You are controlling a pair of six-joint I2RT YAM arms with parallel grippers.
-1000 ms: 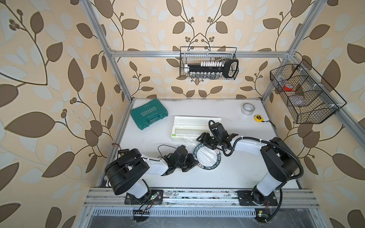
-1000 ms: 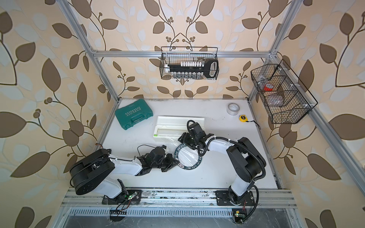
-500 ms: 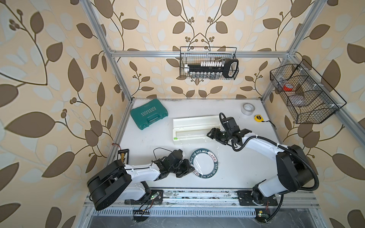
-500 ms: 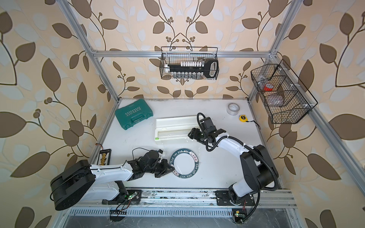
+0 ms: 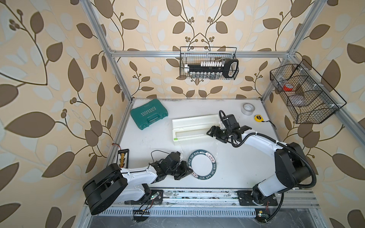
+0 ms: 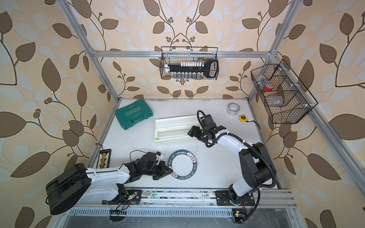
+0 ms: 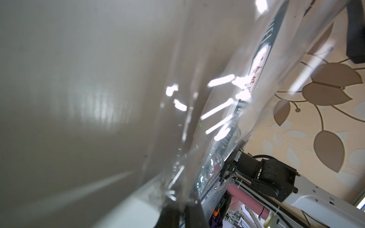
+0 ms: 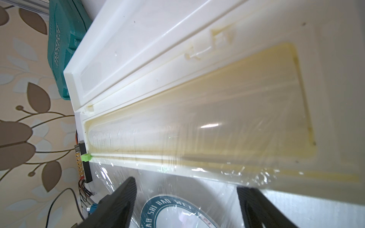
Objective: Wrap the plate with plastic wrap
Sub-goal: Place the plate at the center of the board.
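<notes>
Pulling the film over the plate as the right claw shifts to the box

Compared with a second ago, the plate (image 5: 202, 167) lies further toward 6 o'clock on the worktop (image 5: 243, 169) and further from the dispenser box (image 5: 194, 128), which sits at its 12 o'clock. The left claw (image 5: 187, 173) is at the plate's 8 o'clock rim, clenched. In the left wrist view the crinkled plastic wrap (image 7: 197, 122) gathers into its closed tips, so it appears to be gripping the film's free edge. The left arm has drawn back toward its base, and that pull seems to have carried plate and film with it.

The right claw (image 5: 213, 134) has left the plate's far rim and now hovers at the box's 3 o'clock end. In the right wrist view its jaws stand wide apart and empty, with the film below them.

The film runs from the box's front lip down across the plate, and the rim lettering shows through it in the right wrist view. The plate therefore looks covered from above, but the sheet is still joined to the roll. The green tab (image 5: 175, 139) rests at the box's 9 o'clock end.

As I judge it, the covering step is nearly done. Cutting should come next, and tucking the edges under the rim remains. The risk is slack film clinging to itself once it is cut.
</notes>
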